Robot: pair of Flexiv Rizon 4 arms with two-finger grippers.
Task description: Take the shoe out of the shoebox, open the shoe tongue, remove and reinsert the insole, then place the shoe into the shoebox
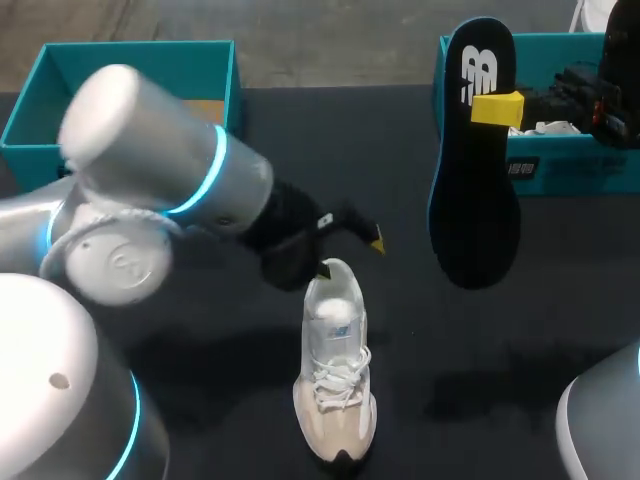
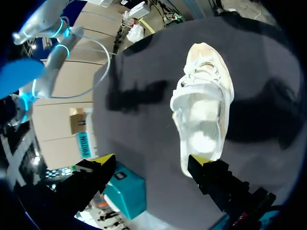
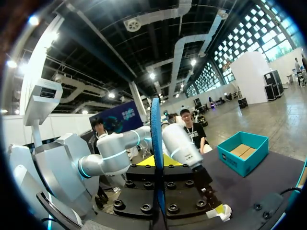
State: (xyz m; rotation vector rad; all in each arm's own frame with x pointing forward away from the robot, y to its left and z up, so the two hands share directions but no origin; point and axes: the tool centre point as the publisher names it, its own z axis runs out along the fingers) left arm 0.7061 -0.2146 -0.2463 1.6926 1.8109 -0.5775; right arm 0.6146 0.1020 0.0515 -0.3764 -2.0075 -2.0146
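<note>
The white-and-beige lace-up sneaker (image 1: pixel 335 375) stands on its sole on the black desk (image 1: pixel 500 340), toe toward the robot. The left jaws are spread wide just behind its heel with nothing between them. To the shoe's right, the long black foam insole with a blue edge (image 1: pixel 475 200) hangs upright above the desk. The right jaws pinch it near its upper end, in front of a teal cardboard shoebox (image 1: pixel 575 170), and a second teal box (image 1: pixel 130 48) sits at the far left.

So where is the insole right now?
Head view, right side: the insole hangs upright in the right end effector, in front of the right shoebox, right of the shoe.
</note>
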